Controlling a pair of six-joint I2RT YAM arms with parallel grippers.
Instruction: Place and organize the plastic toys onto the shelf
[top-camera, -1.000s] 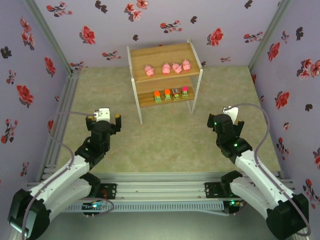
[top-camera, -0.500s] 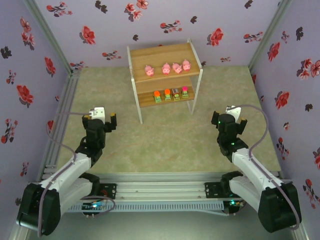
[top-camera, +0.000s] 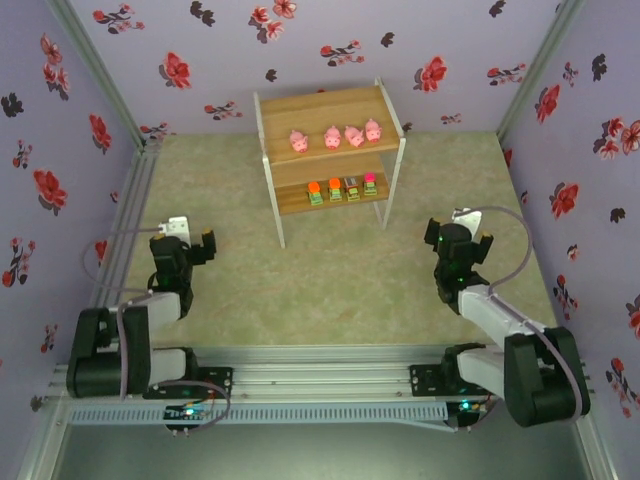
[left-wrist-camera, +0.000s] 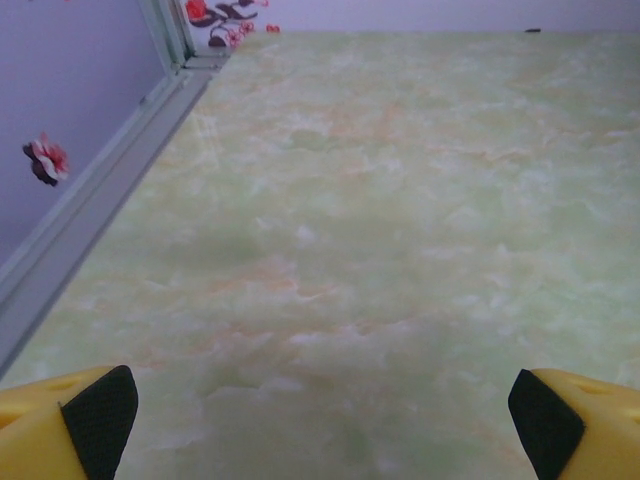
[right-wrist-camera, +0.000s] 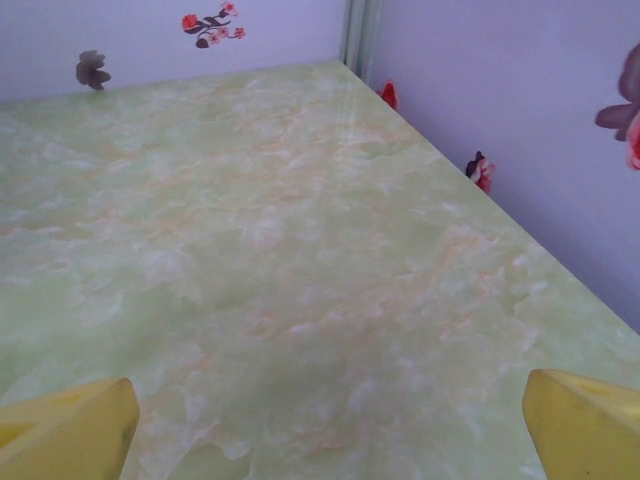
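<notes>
Both arms sit folded tight near their bases. L arm (top-camera: 125, 325) at near-left, elbow bent sharp, wrist tipped fwd, left gripper (top-camera: 183, 240) pointing away from the base w/ jaws spread wide. R arm (top-camera: 500, 320) roughly mirrors it at near-right; right gripper (top-camera: 462, 238) also aims fwd, jaws wide. Left wrist cam: yellow fingers (left-wrist-camera: 30, 440) w/ black pads (left-wrist-camera: 100, 415) at the two bottom corners, well apart. Right wrist cam: yellow fingers (right-wrist-camera: 70, 435) likewise at both bottom corners, well apart.

Light wooden shelf (top-camera: 320, 105); plastic toys (top-camera: 299, 141); smooth marbled table (top-camera: 330, 285)
</notes>
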